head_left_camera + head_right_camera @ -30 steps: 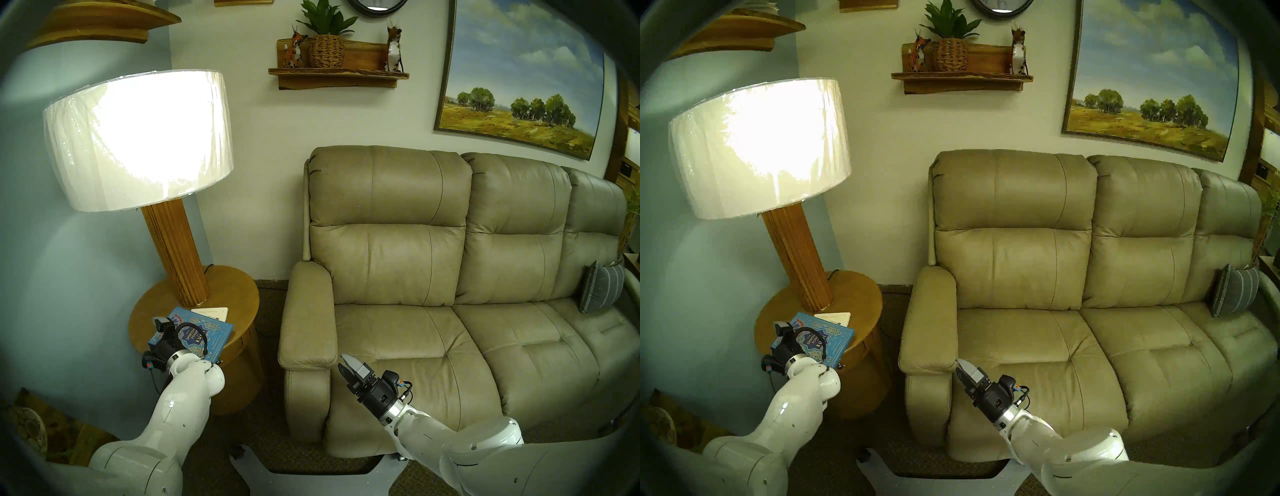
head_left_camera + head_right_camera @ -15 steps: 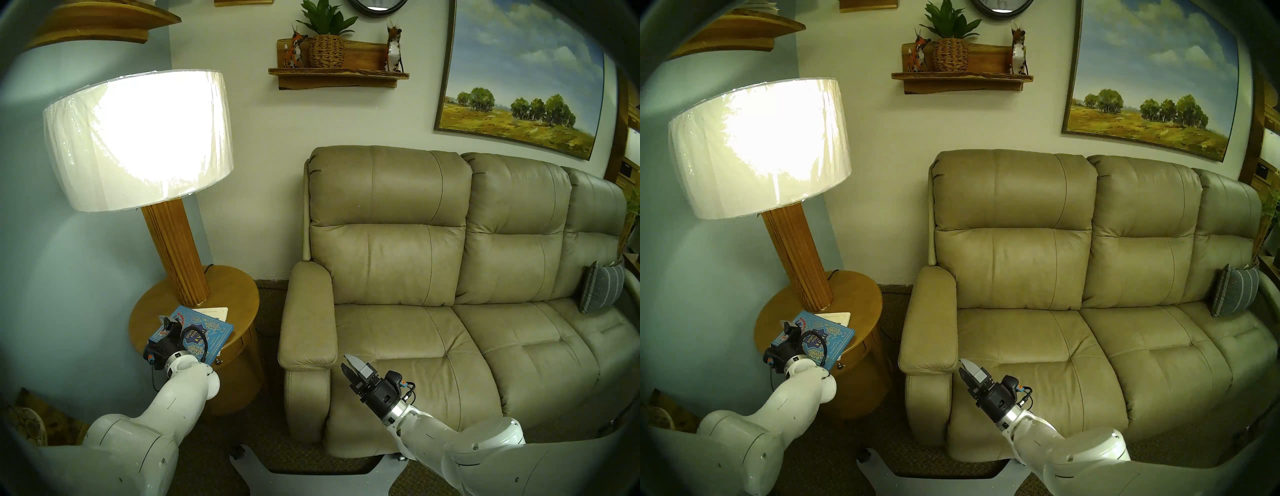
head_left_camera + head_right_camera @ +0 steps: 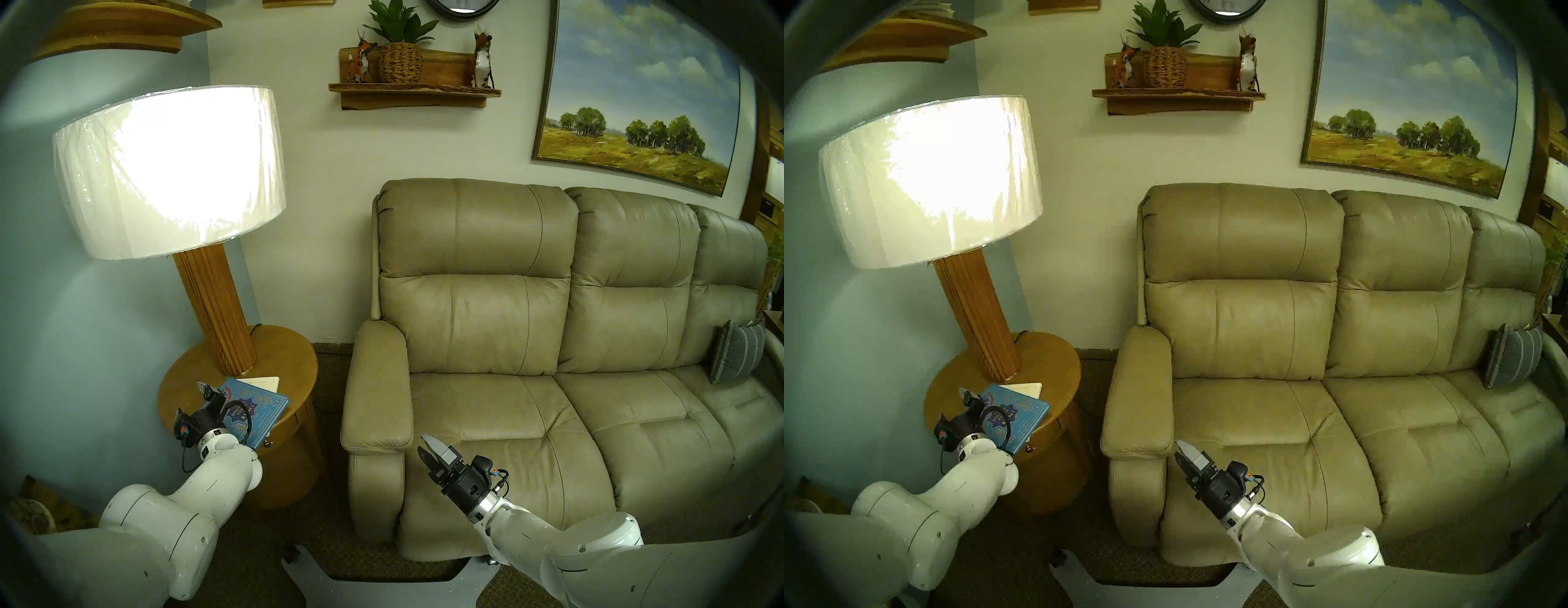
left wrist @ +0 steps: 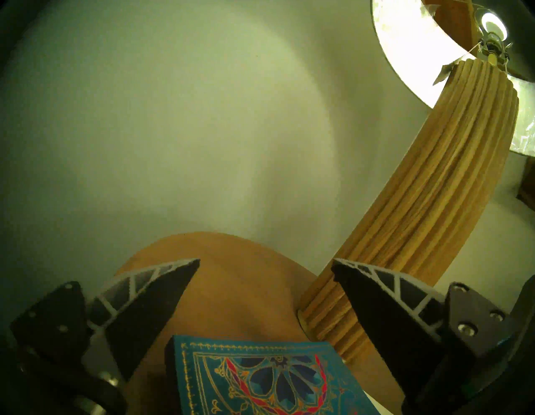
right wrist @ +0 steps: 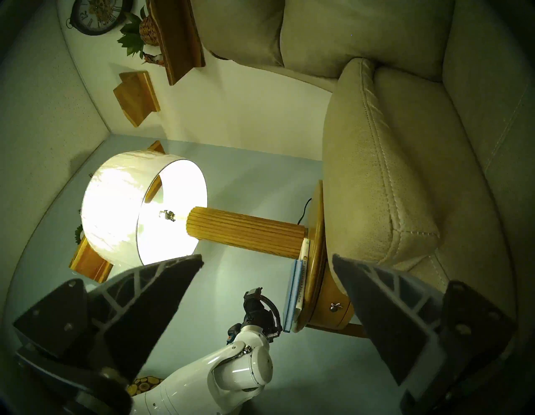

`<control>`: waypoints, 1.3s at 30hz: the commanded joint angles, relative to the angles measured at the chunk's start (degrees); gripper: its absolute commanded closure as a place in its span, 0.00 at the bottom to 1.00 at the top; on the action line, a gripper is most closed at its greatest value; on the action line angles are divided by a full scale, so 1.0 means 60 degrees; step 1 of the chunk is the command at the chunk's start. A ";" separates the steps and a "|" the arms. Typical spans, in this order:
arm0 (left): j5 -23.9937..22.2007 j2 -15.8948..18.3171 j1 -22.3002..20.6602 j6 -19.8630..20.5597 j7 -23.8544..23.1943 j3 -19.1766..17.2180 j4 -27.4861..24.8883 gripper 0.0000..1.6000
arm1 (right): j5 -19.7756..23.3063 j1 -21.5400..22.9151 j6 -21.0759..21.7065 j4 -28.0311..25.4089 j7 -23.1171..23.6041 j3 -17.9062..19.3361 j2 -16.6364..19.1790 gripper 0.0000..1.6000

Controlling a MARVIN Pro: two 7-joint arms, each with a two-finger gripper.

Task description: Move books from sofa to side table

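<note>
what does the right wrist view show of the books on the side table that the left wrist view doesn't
Only the right wrist view shows the stack edge-on: the cream book lying under the blue book, its spine lettering visible, plus the side table's drawer knob and the sofa armrest. Only the left wrist view shows the blue cover's ornate pattern close up, between the open left gripper's fingers. Both show the blue book, the tabletop and the lamp.

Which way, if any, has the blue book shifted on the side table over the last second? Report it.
Yes. The blue book has turned and slid slightly toward the sofa: its right corner now sits nearer the side table edge.
</note>
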 commanded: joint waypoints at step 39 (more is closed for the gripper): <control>-0.1735 -0.2675 0.4298 -0.0106 -0.4737 -0.0144 -0.5873 0.00 | 0.0206 -0.0449 -0.0852 -0.0524 0.0113 0.0238 0.0301 0.00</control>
